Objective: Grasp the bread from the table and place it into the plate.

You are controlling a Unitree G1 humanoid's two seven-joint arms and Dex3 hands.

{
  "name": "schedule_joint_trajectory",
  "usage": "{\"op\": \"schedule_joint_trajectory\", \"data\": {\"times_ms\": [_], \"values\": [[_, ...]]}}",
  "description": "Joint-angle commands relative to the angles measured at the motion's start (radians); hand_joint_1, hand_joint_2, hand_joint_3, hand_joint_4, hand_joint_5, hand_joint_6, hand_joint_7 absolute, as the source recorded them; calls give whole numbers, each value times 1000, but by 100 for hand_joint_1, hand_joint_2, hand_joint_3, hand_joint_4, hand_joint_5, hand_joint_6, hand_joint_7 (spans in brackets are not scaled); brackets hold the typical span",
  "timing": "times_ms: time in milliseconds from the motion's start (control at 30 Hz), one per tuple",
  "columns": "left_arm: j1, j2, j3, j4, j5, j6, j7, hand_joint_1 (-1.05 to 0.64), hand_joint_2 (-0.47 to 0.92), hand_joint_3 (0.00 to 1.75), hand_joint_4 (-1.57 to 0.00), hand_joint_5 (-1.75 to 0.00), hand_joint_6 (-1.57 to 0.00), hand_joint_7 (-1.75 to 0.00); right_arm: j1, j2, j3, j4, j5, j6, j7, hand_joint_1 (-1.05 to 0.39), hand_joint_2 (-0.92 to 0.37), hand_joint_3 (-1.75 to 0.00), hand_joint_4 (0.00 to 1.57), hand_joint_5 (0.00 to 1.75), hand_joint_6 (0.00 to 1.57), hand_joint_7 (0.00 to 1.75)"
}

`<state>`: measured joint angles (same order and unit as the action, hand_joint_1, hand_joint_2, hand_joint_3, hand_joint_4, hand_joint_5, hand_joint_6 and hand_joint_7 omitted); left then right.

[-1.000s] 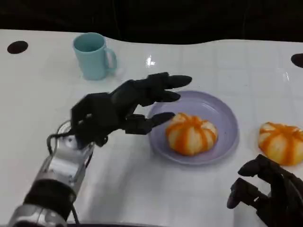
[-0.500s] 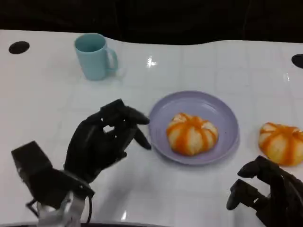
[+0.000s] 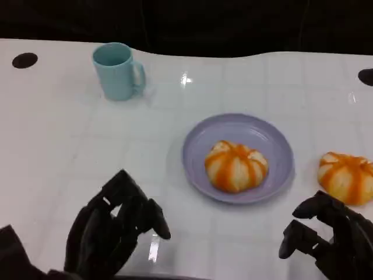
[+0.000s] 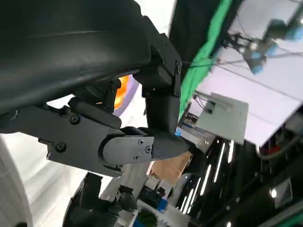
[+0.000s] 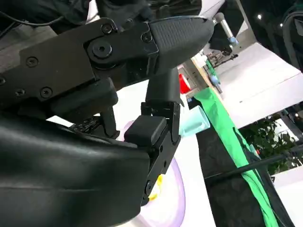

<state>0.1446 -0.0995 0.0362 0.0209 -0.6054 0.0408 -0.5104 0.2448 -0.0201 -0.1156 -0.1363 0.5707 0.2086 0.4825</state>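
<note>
My left hand (image 3: 113, 233) runs off the bottom edge of the head view, so my wrist and forearm are cut away, and the blur on it keeps me from telling how its fingers lie. My right hand (image 3: 329, 242) is clipped at the lower right corner, palm hidden. In my left wrist view my own shell covers most of the bun (image 4: 122, 90) and plate (image 4: 133, 94) beyond my fingers. In my right wrist view my fingers hide much of the plate (image 5: 173, 198), and the cup (image 5: 198, 120) past them is partly covered.

Lab: green backdrop (image 5: 246, 142), ceiling rig (image 4: 265, 42)
</note>
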Motion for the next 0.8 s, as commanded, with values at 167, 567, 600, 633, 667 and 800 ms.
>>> {"op": "schedule_joint_trajectory", "data": {"times_ms": [167,567,600,633,667,800], "values": [[29,-16,30,-6,-16,23,1,-54,92,41,-80,-175,-53,-175,2,-14,-12,-8,9,9,-1,-50,-92,-22,74,154,80,104],[20,-20,68,12,-15,66,16,-54,92,41,-79,-175,-54,-175,-7,-15,-18,7,2,-3,5,-51,-92,-20,74,154,80,104],[21,-21,70,13,-17,68,12,-53,92,40,-79,-175,-54,-175,-7,-16,-18,8,2,-4,6,-51,-92,-21,74,154,80,104],[22,-23,71,12,-18,72,13,-53,92,40,-79,-175,-54,-175,-9,-16,-19,9,2,-3,6,-51,-92,-21,74,154,80,104],[22,-24,73,11,-17,74,14,-53,92,40,-79,-175,-54,-175,-9,-16,-19,10,3,-2,6,-51,-92,-20,74,154,80,104],[24,-29,77,6,-10,86,25,-54,92,38,-78,-175,-54,-175,-12,-18,-19,16,3,-8,14,-51,-92,-21,73,154,79,104]]}}
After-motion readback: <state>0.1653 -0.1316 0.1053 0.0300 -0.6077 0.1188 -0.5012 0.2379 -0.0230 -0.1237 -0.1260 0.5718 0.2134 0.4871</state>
